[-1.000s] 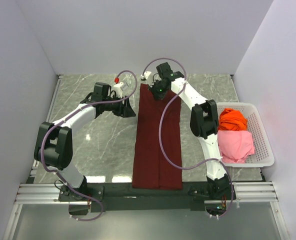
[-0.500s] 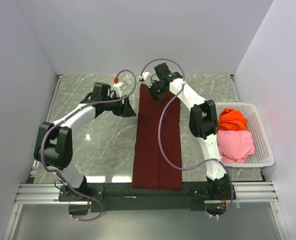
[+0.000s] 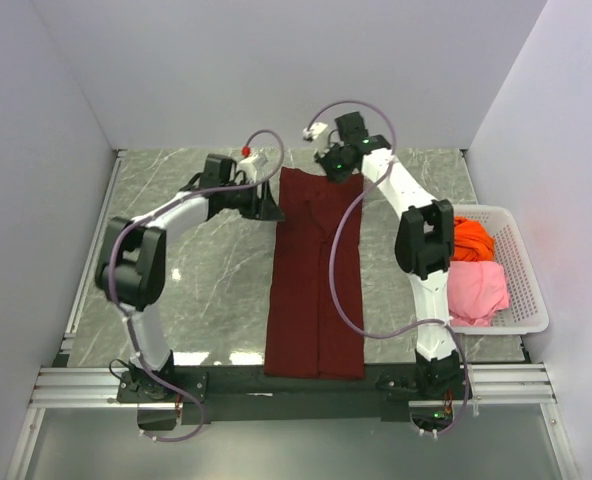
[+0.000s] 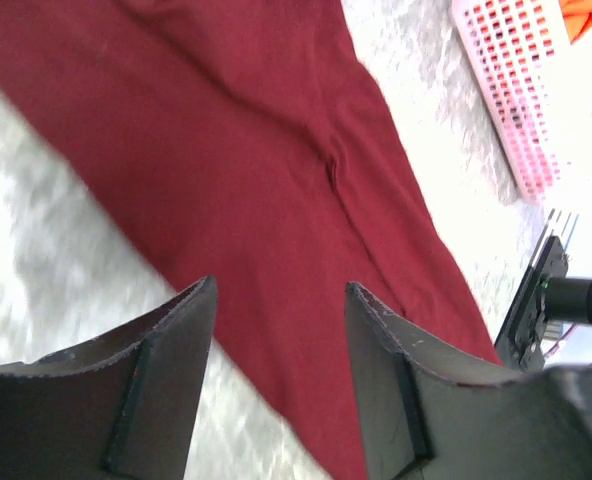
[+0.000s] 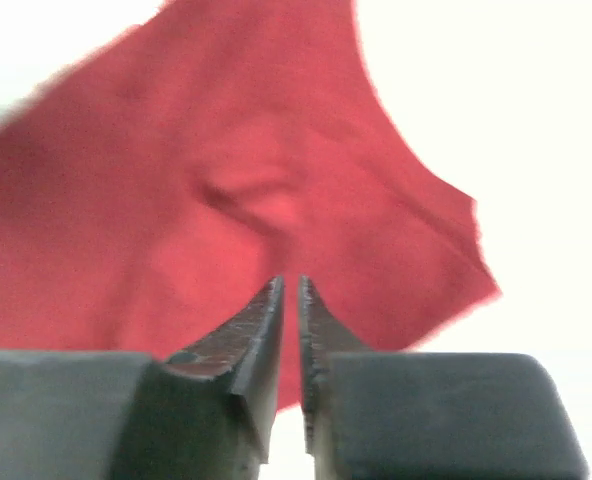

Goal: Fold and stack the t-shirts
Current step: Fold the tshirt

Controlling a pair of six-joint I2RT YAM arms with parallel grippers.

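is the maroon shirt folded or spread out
Folded: the dark maroon cloth t-shirt lies as a long narrow strip on the grey marble table, no sleeves showing.

Left gripper [image 4: 281, 292] jaws apart; right gripper [image 5: 289, 287] seemingly barely parted.

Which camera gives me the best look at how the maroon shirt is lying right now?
Top external: the whole maroon shirt shows, a long folded strip on the table. Left wrist catches only a slanted stretch of it; right wrist only a blurred corner.
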